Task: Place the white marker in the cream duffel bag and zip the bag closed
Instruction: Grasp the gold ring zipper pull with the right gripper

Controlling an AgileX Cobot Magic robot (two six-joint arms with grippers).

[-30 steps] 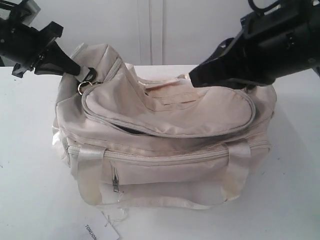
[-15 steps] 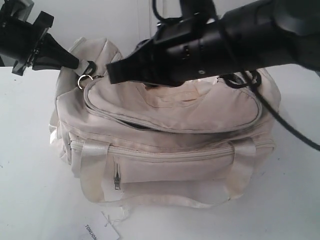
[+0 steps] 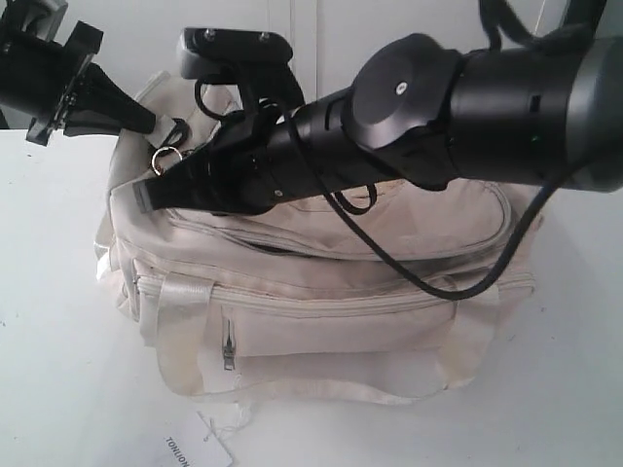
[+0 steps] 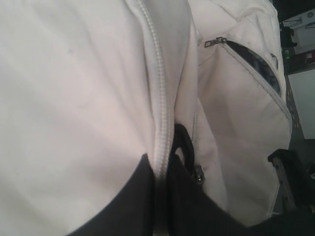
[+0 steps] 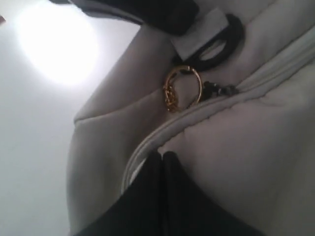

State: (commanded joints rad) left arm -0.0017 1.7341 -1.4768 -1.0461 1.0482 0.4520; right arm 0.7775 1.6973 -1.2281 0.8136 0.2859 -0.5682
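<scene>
R arm (image 3: 506, 107) reaches across from the R side, lying low over the cream duffel bag (image 3: 331, 321), wrist cam block on top. Its tip sits on the L end of the top flap, just below the gold ring zip pull (image 3: 164, 156). R jaws: fully closed, tips pressed together against the flap's piped zip edge, nothing seen betw. them.

L arm (image 3: 49, 78) comes in from upper L, angled down to the bag's end by the black strap ring (image 3: 177, 131). L jaws: all but closed, pinching a fold of the bag w/ a zip line running betw. them (L wrist view).

Bag sits mid-counter (image 3: 58, 370), long side to the ext. cam, handles (image 3: 180, 331) hanging down the front. There's a dark slit under the flap's front edge. Paper tag (image 3: 200, 449) lies on the counter just in front of the bag.

Counter is white, w/ a white panelled wall (image 3: 331, 39) behind. The counter's back edge meets the wall behind the bag; its other edges are out of view. Open counter shows L, R and in front of the bag. R arm's black cable (image 3: 428, 282) loops down over the bag's front R.
</scene>
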